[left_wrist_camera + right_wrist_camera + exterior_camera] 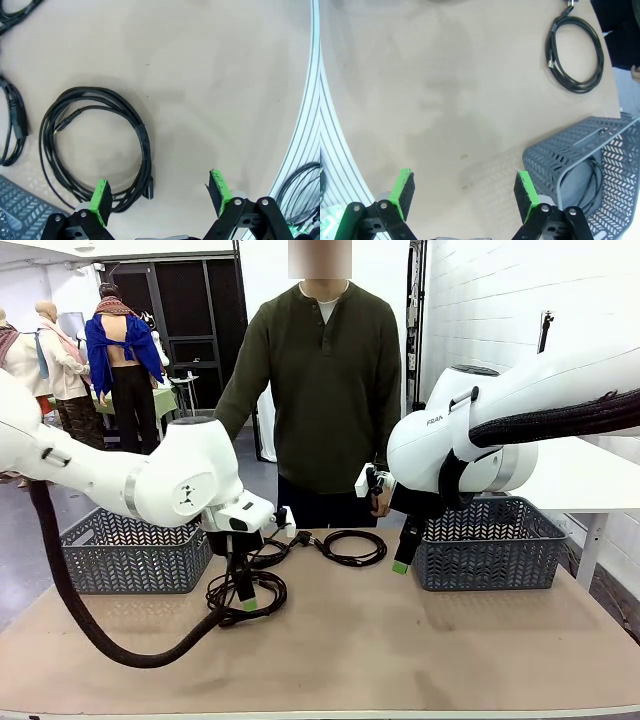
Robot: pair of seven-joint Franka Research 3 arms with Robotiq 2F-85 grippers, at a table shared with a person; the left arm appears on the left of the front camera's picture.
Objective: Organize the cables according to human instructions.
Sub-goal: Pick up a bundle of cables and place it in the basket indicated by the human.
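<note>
Both arms hung open-handed above the table (400, 640), holding nothing.
The left tool (160, 192) had its pads spread wide, one over the rim of a coiled cable (144, 142). The right tool (464, 192), pads equally apart, hovered over bare table, a grey basket (555, 155) just beside it and another coil (576, 89) well beyond.

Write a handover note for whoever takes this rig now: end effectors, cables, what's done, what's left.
Left end effector: open, empty, over the near coil.
Right end effector: open, empty, over bare table beside the right basket.
Cables: near coil, second coil and third coil lie on the table; one cable is in the right basket. The inside of the left basket cannot be seen.
Done: one cable binned.
Left: three coils, placed as the person directs; the near coil is the likely next pick.
</note>
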